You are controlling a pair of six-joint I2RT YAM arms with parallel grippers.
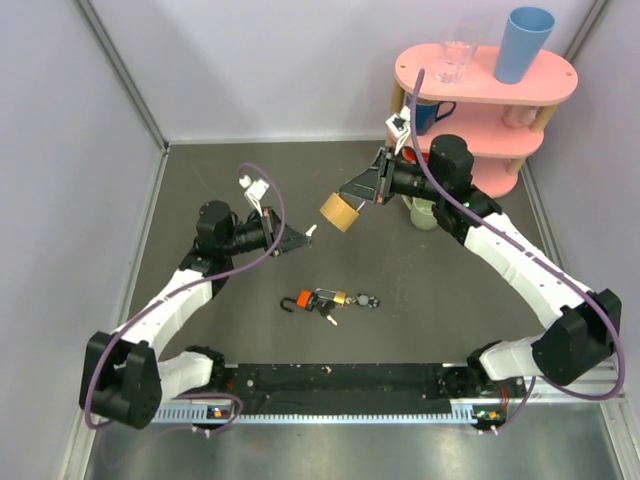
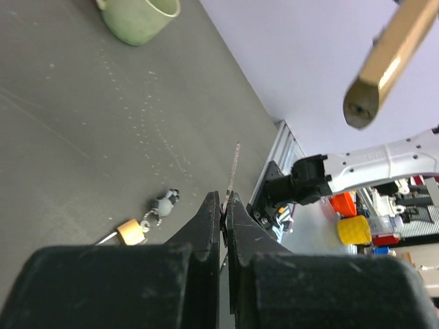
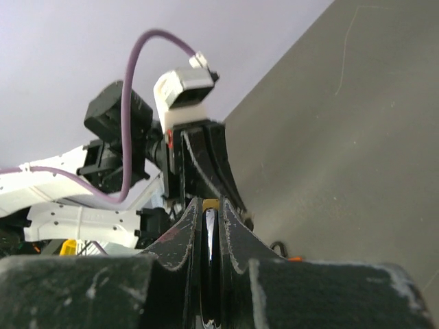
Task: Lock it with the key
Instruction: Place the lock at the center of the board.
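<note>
The right gripper (image 1: 352,190) is clamped on the brass padlock (image 1: 340,212), held above the middle of the table (image 1: 200,200). The left gripper (image 1: 298,238) pinches the key (image 1: 312,231), a thin silver blade. Its long axis points toward the far right corner, at the padlock.

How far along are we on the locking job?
Done: the left hand pinches the key and the right hand holds the large brass padlock off the table. In hand: key and padlock face each other in the air, a gap between them. Left: seat the key in the keyhole and turn it.
</note>
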